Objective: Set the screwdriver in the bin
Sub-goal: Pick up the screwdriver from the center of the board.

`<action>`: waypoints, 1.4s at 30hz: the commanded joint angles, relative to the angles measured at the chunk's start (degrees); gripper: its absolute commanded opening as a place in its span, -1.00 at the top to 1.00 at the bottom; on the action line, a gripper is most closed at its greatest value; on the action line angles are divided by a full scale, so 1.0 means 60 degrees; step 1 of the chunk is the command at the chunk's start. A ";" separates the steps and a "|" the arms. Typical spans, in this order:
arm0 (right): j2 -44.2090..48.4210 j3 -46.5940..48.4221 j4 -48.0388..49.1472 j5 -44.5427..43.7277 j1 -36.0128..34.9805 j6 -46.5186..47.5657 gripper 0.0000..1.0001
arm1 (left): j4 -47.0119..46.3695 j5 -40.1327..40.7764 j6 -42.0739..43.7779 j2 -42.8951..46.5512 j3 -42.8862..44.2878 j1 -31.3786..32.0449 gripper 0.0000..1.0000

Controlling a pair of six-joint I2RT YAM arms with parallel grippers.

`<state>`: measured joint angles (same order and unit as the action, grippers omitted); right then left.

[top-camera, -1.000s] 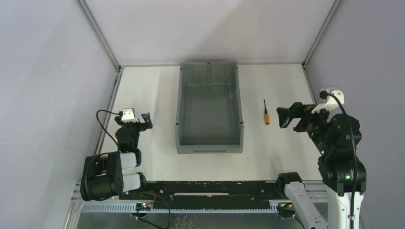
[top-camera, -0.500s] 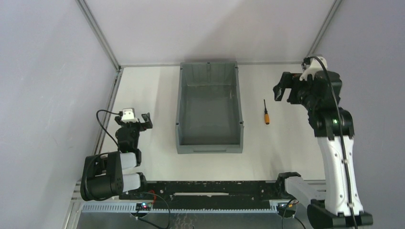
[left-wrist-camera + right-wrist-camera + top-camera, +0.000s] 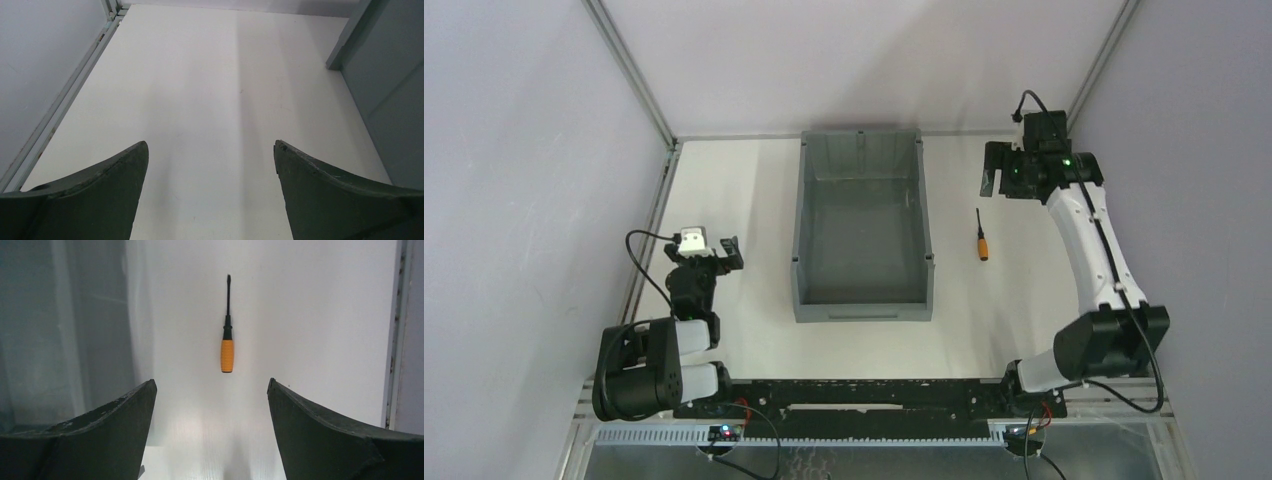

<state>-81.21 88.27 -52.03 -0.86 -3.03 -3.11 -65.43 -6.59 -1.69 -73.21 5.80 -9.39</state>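
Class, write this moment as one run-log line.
stage: pre-grasp | right gripper: open, facing screwdriver, no contact | left gripper: open, left of bin | screwdriver: lying outside bin, right of it | bin: empty

In the left wrist view we see only a corner and side wall of the bin (image 3: 390, 90); the right edge cuts off the rest. The bottom edges crop the left claw (image 3: 210, 146) and the right claw (image 3: 210, 382). From above, the tip of the screwdriver (image 3: 981, 238) is too small to tell.
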 commanded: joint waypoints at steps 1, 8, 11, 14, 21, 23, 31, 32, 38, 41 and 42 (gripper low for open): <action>-0.0729 0.0094 -0.0187 -0.0381 0.0036 -0.0088 -0.78 | -0.0198 0.0026 -0.0067 0.0141 0.0396 0.0048 -1.00; -0.1846 -0.0372 0.0036 -0.0414 0.0036 -0.0185 -0.69 | -0.0198 0.0027 -0.0057 0.0138 0.0396 0.0053 -1.00; -0.2286 -0.0608 0.0237 -0.0357 0.0036 -0.0320 -0.65 | -0.0199 0.0029 -0.0069 0.0135 0.0401 0.0062 -1.00; -0.2747 -0.0814 0.0423 -0.0351 0.0036 -0.0528 -0.60 | -0.0197 0.0031 -0.0067 0.0131 0.0397 0.0051 -1.00; -0.3862 -0.1081 0.0840 -0.0383 0.0036 -0.0731 -0.53 | -0.0191 0.0029 -0.0069 0.0132 0.0395 0.0047 -1.00; -0.4093 -0.1151 0.0910 -0.0462 0.0032 -0.0774 -0.51 | -0.0195 0.0029 -0.0065 0.0133 0.0396 0.0056 -1.00; -0.4805 -0.1263 0.1177 -0.0666 0.0036 -0.0804 -0.45 | -0.0198 0.0029 -0.0064 0.0133 0.0395 0.0045 -1.00; -0.4884 -0.1262 0.1211 -0.0693 0.0036 -0.0809 -0.44 | -0.0193 0.0033 -0.0069 0.0132 0.0395 0.0047 -1.00; -0.5309 -0.1264 0.1301 -0.0891 0.0036 -0.0826 -0.34 | -0.0198 0.0029 -0.0057 0.0135 0.0399 0.0048 -1.00; -0.5433 -0.1262 0.1337 -0.0911 0.0036 -0.0850 -0.24 | -0.0196 0.0029 -0.0057 0.0132 0.0401 0.0055 -1.00; -0.5466 -0.1264 0.1353 -0.0911 0.0036 -0.0856 -0.19 | -0.0191 0.0029 -0.0055 0.0148 0.0403 0.0052 -1.00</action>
<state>-113.25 80.51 -45.23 -5.15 -3.03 -7.03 -65.41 -6.59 -1.69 -73.23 5.80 -9.39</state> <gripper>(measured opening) 0.630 0.996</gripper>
